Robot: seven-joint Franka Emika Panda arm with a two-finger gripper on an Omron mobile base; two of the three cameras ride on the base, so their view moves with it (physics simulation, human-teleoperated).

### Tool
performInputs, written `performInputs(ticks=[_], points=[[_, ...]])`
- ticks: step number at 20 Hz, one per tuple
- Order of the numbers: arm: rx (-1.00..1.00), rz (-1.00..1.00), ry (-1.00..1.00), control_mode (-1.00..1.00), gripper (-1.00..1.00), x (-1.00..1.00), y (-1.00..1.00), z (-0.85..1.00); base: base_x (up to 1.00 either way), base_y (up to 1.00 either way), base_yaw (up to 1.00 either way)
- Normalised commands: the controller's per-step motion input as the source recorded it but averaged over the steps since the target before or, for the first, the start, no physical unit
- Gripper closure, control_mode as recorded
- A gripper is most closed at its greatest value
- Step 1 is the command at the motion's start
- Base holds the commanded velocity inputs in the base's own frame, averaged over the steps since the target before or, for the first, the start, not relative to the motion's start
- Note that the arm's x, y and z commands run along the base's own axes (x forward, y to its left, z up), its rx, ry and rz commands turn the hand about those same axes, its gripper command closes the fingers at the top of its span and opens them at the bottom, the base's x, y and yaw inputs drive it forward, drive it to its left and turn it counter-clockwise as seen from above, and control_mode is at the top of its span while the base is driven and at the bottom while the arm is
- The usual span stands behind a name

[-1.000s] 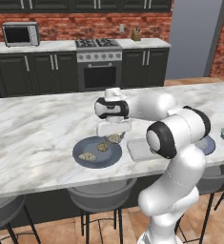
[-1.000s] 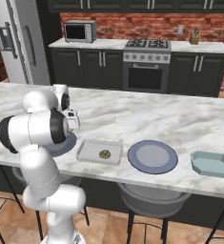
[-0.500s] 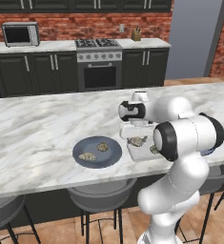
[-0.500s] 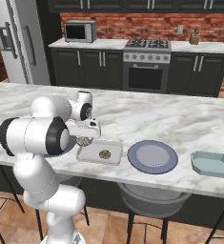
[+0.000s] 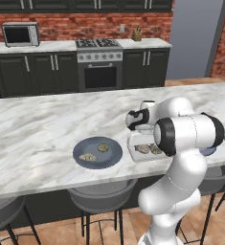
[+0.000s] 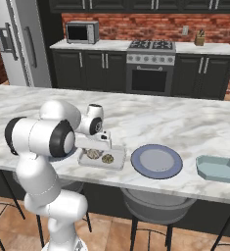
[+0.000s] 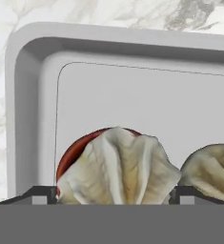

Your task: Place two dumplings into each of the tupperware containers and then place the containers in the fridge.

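Observation:
My gripper (image 7: 113, 195) hangs low over the near tupperware container (image 7: 132, 43), shut on a pale pleated dumpling (image 7: 118, 167) that touches both fingertips (image 7: 42, 195). A second dumpling (image 7: 211, 171) lies beside it in the same tray. From the base, the gripper (image 5: 139, 136) stands over that container (image 5: 132, 154), with both dumplings (image 5: 143, 149) inside. Two more dumplings (image 5: 88, 157) rest on the round dark plate (image 5: 97, 153) to its left. Another tupperware container (image 6: 218, 168) sits far right on the counter. The fridge (image 6: 13, 44) stands at the back left.
An empty round blue plate (image 6: 156, 161) lies between the two containers. Bar stools (image 6: 155, 206) stand under the marble counter's near edge (image 6: 185, 193). Dark cabinets, a stove (image 6: 148, 73) and a microwave (image 6: 81, 32) line the far wall.
The arm swung from above the round plate over to the near container and lowered, carrying a dumpling. The container held one dumpling earlier; two are in it now.

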Motion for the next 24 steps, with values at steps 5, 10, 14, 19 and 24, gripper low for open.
performInputs(ticks=[5, 10, 14, 19, 24], points=[[0.0, 0.0, 0.0, -1.0, -1.0, 0.19, 0.0, 0.0, 0.0, 0.0, 0.0], [0.0, 0.0, 0.0, -1.0, -1.0, 0.0, 0.0, 0.0, 0.0, 0.0, 0.0], [0.0, 0.0, 0.01, -1.0, -1.0, 0.04, -0.09, 0.18, 0.0, 0.0, 0.0], [0.0, -0.01, -0.02, -1.0, -1.0, -0.18, 0.16, 0.32, 0.0, 0.0, 0.0], [0.0, 0.0, -0.01, -1.0, -1.0, -0.29, 0.66, 0.06, 0.0, 0.0, 0.0]])
